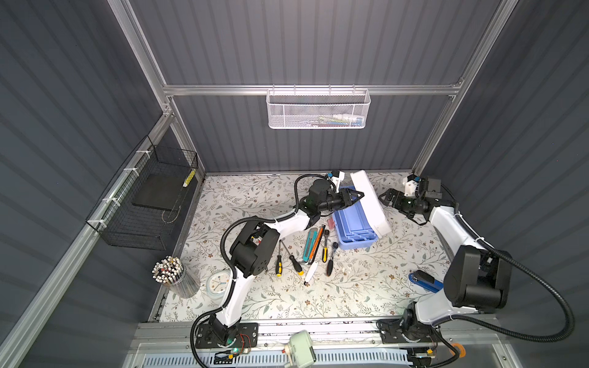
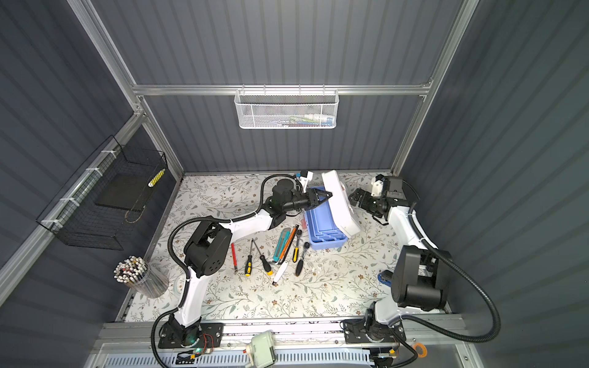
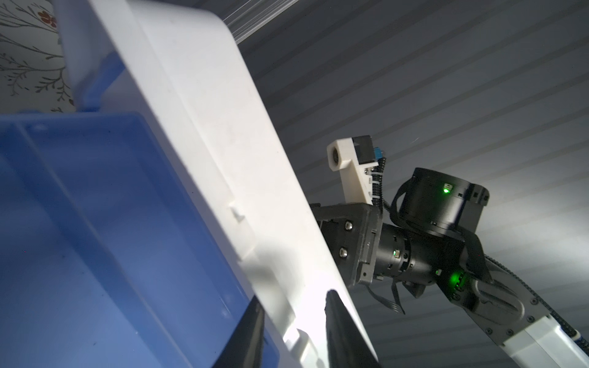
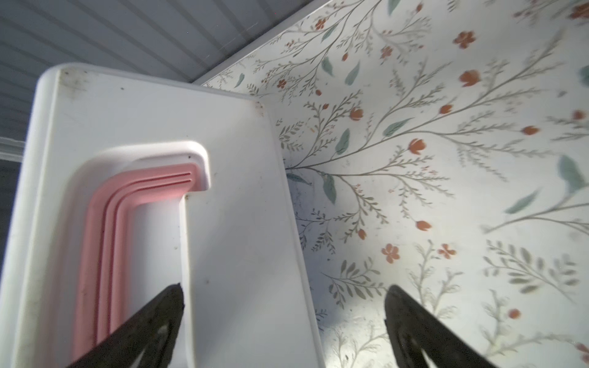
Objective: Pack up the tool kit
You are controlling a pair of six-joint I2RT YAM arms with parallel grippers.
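The tool kit box stands open at the back of the table, its blue base [image 1: 352,227] with tiered trays and its white lid [image 1: 373,204] raised almost upright. My left gripper [image 1: 361,194] is opening on the lid's rim [image 3: 223,178], one finger inside and one outside. My right gripper [image 1: 384,199] is open behind the lid, its fingers straddling the lid's edge beside the pink handle [image 4: 95,242]. Left of the box lie black-yellow screwdrivers [image 1: 278,266], a teal knife [image 1: 309,243], a ratchet [image 1: 331,261] and a red hex key [image 2: 234,255].
A blue stapler [image 1: 425,280] lies at the right by my right arm. A pencil jar [image 1: 173,280] and a small clock [image 1: 218,283] sit at the front left. A black wire basket [image 1: 143,204] hangs on the left wall, a white mesh basket [image 1: 318,110] on the back rail.
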